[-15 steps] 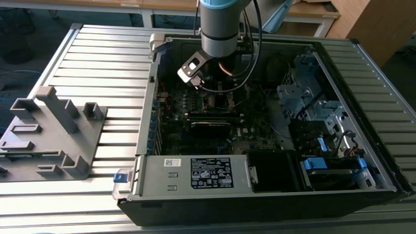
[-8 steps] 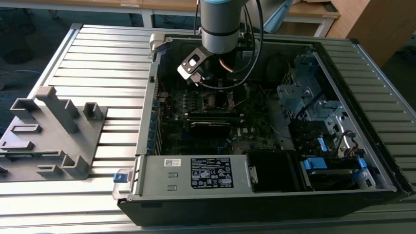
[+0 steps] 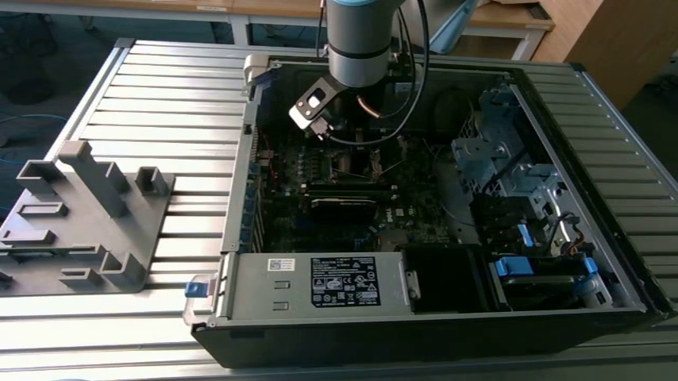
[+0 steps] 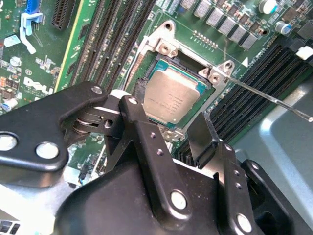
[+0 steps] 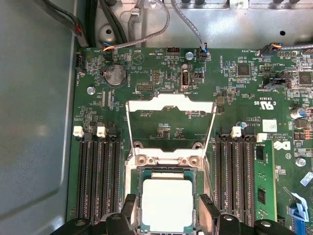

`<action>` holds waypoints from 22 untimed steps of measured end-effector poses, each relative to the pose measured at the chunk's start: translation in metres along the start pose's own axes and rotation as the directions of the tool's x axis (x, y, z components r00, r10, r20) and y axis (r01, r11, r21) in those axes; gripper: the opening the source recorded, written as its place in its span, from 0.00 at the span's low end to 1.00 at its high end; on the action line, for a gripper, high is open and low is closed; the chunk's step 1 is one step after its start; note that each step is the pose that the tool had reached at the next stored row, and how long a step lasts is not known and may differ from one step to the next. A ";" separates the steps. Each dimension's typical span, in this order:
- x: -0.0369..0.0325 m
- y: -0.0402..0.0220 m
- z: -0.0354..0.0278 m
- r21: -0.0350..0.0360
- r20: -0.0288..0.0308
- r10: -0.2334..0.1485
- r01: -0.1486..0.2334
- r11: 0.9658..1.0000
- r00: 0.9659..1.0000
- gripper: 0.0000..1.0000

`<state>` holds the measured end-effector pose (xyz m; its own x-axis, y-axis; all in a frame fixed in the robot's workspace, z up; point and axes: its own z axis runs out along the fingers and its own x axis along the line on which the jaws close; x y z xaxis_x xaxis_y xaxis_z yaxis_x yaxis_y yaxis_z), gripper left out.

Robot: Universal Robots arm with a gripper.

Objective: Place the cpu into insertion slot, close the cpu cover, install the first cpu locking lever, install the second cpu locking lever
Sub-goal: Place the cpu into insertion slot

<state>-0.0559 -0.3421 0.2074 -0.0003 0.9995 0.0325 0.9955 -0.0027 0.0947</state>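
The cpu, a flat square chip with a pale metal face, lies flat in the insertion slot on the green motherboard. It also appears in the second wrist view, cpu. The cpu cover, a thin silver frame with a large window, is swung back open beyond the socket. My gripper hovers right over the chip, open, its black fingers standing apart on either side of it with nothing gripped. A thin wire locking lever sticks out free from the socket's corner. In the exterior view the arm reaches down into the open computer case.
Long black memory slots flank the socket on both sides. A labelled grey power-supply box sits at the case's near end, with drive bays at the exterior view's right. A grey plastic fixture stands on the slatted table outside the case.
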 end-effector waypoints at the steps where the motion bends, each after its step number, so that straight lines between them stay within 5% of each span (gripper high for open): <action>1: 0.0000 0.0000 -0.0001 0.000 0.000 0.000 0.000 1.000 1.000 0.61; 5: 0.0000 0.0000 -0.0001 0.000 0.000 0.000 0.000 1.000 1.000 0.60; 13: 0.0000 0.0000 -0.0003 0.000 0.000 0.000 0.000 1.000 1.000 0.29; 22: 0.0002 0.0006 -0.0061 0.000 0.000 0.000 0.000 1.000 1.000 0.29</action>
<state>-0.0559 -0.3421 0.2135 -0.0003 0.9995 0.0323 0.9955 -0.0027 0.0946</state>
